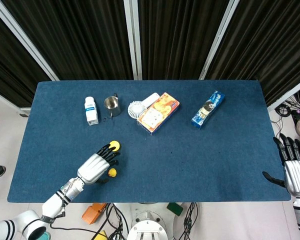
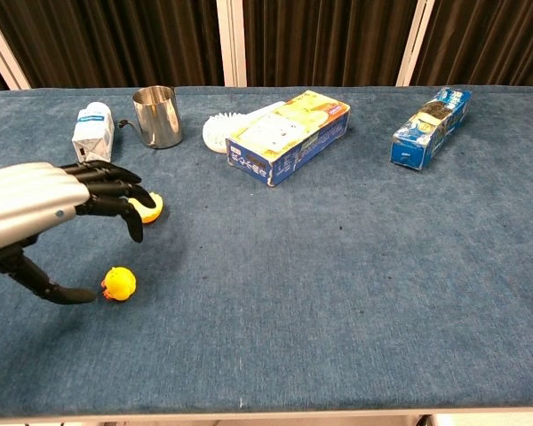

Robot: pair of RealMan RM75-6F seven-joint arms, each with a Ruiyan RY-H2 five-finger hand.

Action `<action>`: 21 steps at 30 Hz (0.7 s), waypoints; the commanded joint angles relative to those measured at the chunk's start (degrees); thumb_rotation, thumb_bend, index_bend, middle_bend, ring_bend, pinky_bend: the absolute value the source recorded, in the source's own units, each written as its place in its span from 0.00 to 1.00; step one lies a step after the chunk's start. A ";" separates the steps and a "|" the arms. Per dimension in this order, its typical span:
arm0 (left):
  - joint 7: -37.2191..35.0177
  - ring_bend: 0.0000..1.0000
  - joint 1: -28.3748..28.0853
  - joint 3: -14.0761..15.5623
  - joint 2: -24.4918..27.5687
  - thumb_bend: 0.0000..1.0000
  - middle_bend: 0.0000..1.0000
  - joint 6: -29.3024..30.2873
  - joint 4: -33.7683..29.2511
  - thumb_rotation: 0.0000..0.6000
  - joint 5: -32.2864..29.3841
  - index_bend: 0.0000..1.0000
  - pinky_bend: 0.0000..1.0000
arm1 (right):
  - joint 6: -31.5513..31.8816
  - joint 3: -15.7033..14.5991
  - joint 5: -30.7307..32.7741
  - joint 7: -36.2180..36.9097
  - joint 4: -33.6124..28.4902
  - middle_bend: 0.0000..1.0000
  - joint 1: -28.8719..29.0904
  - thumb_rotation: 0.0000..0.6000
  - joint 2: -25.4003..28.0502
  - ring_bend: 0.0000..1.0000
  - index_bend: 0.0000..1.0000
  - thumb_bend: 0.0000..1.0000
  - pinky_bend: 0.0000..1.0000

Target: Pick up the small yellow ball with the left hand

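Both my hands hold nothing. My left hand hovers over the tabletop with fingers spread and thumb low, its tip just beside the ball. That small, round, slightly lumpy yellow ball lies on the near left of the cloth, under and between thumb and fingers. A yellow cup-shaped piece sits beyond my fingertips. My right hand hangs released, well apart.

Two yellow pieces, two boxes, one cup, one bottle, one fan.
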 commanded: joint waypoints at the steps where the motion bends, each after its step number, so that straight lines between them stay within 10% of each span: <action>1: 1.88 0.03 -0.35 0.37 -1.14 0.20 0.13 -0.36 1.26 1.00 -0.69 0.37 0.01 | -0.13 0.00 0.01 0.08 0.08 0.04 0.04 1.00 -0.12 0.00 0.00 0.15 0.06; 21: 3.41 0.02 -1.69 1.92 -4.16 0.37 0.13 0.04 4.87 1.00 -2.68 0.49 0.00 | -0.33 0.06 0.24 0.23 0.26 0.04 -0.13 1.00 -0.20 0.00 0.00 0.15 0.06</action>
